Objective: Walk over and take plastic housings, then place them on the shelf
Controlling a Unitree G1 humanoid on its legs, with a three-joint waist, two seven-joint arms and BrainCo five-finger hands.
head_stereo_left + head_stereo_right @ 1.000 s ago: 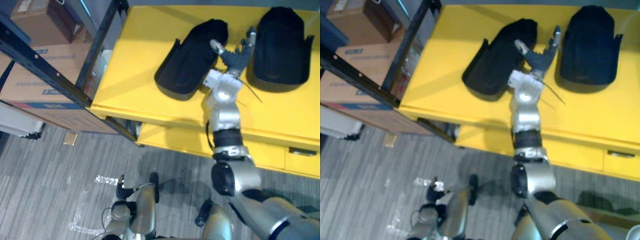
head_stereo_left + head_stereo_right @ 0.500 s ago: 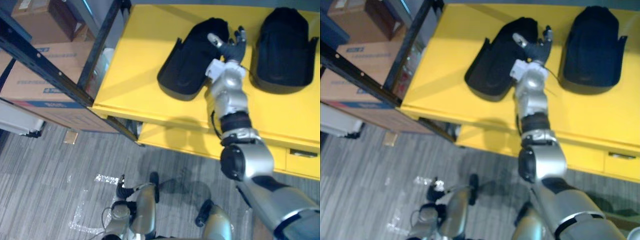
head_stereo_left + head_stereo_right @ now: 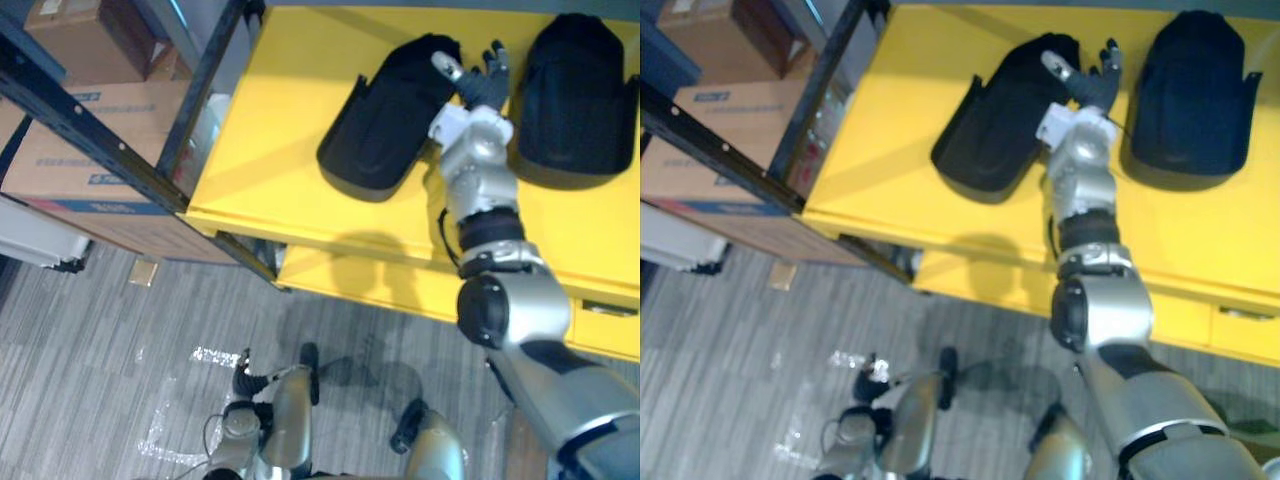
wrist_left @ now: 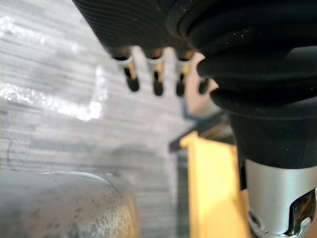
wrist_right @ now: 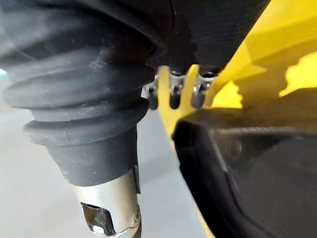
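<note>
Left eye view, count: you have two black plastic housings on the yellow bench point(image 3: 270, 150), the left housing point(image 3: 385, 115) and the right housing point(image 3: 580, 95), and two cardboard boxes point(image 3: 70, 165) inside the dark shelf frame point(image 3: 100, 140).
Left eye view, room: bare bench lies between the left housing and the shelf frame; grey floor point(image 3: 120, 380) runs along the bench's front edge.
Left eye view, axis: the left housing's long axis runs diagonally, its near end angled toward the shelf; the right housing points straight away from you.
Right eye view, hand: your right robot hand point(image 3: 1088, 88) sits between the housings, fingers spread, clasping nothing.
Left wrist view: your left robot hand point(image 4: 143, 22) hangs over the floor, fingers straight and empty, the bench corner near.
Right wrist view: straight fingers beside a housing wall point(image 5: 257, 183); which housing, you cannot tell.
</note>
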